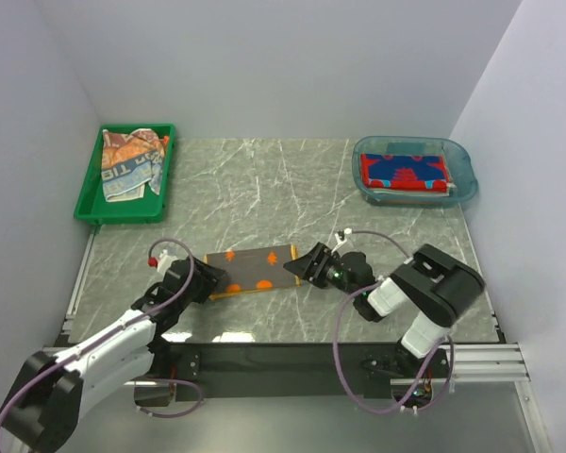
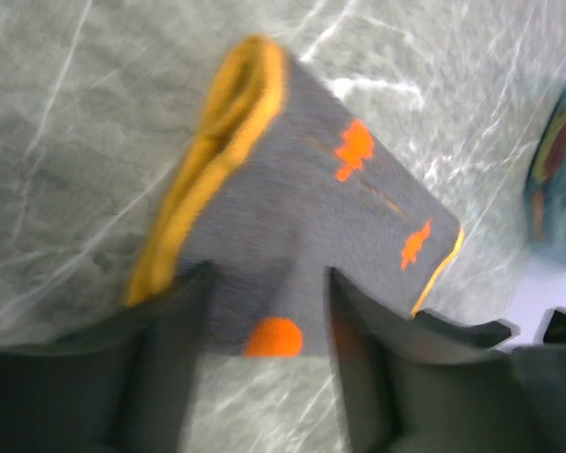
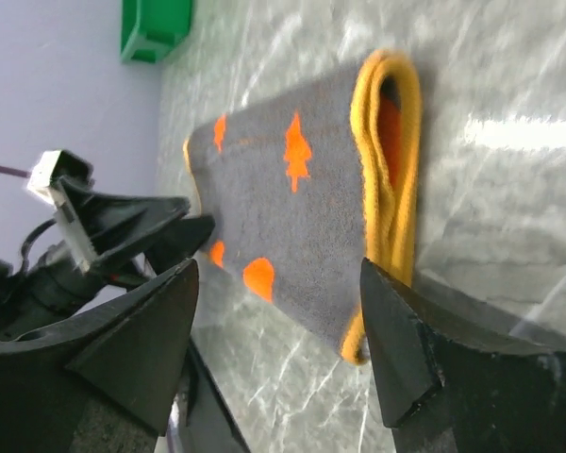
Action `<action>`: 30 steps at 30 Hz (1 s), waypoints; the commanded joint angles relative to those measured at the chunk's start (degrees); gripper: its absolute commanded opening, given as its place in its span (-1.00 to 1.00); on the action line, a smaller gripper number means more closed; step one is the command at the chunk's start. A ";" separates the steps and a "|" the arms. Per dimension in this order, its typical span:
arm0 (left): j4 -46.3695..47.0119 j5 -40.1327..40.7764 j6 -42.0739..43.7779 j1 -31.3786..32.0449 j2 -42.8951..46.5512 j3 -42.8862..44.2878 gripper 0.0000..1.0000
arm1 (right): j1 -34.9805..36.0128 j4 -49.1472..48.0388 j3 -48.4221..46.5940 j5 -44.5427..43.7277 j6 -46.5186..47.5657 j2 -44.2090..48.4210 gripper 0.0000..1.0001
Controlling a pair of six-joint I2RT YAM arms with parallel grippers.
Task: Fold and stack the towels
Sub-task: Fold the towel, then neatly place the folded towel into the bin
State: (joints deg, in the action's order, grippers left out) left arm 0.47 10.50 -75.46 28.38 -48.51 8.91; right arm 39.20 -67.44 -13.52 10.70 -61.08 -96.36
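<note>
A folded orange-grey towel [image 1: 252, 269] lies flat on the marble table, near the front middle. It is grey with orange marks and has a yellow-orange edge [image 2: 217, 142]. My left gripper [image 1: 208, 279] is open at the towel's left end, and its fingers are both over the towel. My right gripper [image 1: 300, 265] is open at the towel's right end, low over the table [image 3: 278, 330]. The towel's right end lies between the right gripper's fingertips. A red and blue patterned towel lies folded in the blue tub. Several crumpled towels [image 1: 130, 165] sit in the green tray.
The green plastic tray [image 1: 90, 203] stands at the back left, against the left wall. The clear blue tub [image 1: 464, 184] stands at the back right. Walls close the table on three sides. The left gripper's body [image 3: 123, 226] shows in the right wrist view.
</note>
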 commanded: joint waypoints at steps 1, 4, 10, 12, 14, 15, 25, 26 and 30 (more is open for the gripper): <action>-9.43 3.03 4.25 0.80 2.89 4.60 0.30 | -0.79 14.71 -2.02 -4.62 7.18 11.84 0.55; -13.12 5.13 8.83 2.99 1.68 11.71 0.66 | -0.88 34.91 -7.90 -10.60 14.83 20.91 0.64; -21.64 11.28 16.04 13.44 -15.15 29.98 0.70 | -3.25 62.55 -16.17 -26.07 23.98 31.83 0.97; -24.88 12.61 18.32 18.71 -21.15 37.36 0.67 | -5.53 69.68 -17.24 -28.53 24.34 33.51 1.00; -27.62 15.93 20.08 24.23 -30.47 42.66 0.64 | -8.33 73.22 -17.95 -29.07 24.08 35.79 1.00; -28.93 17.43 20.61 26.09 -33.55 45.21 0.61 | -9.31 74.55 -17.86 -29.24 23.99 36.50 1.00; -38.87 20.17 26.42 35.95 -60.62 69.56 0.33 | -14.06 76.32 -12.94 -27.05 25.04 43.27 1.00; -39.23 20.00 27.20 36.13 -61.61 70.28 0.32 | -14.15 76.23 -12.68 -26.70 25.22 43.27 1.00; -39.75 19.38 28.09 36.22 -66.61 72.12 0.19 | -14.68 75.44 -11.71 -25.82 24.78 42.66 1.00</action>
State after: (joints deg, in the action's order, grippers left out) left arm -35.70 28.36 -49.69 64.60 -112.84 78.22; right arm 25.21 8.36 -25.96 -15.25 -36.88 -53.95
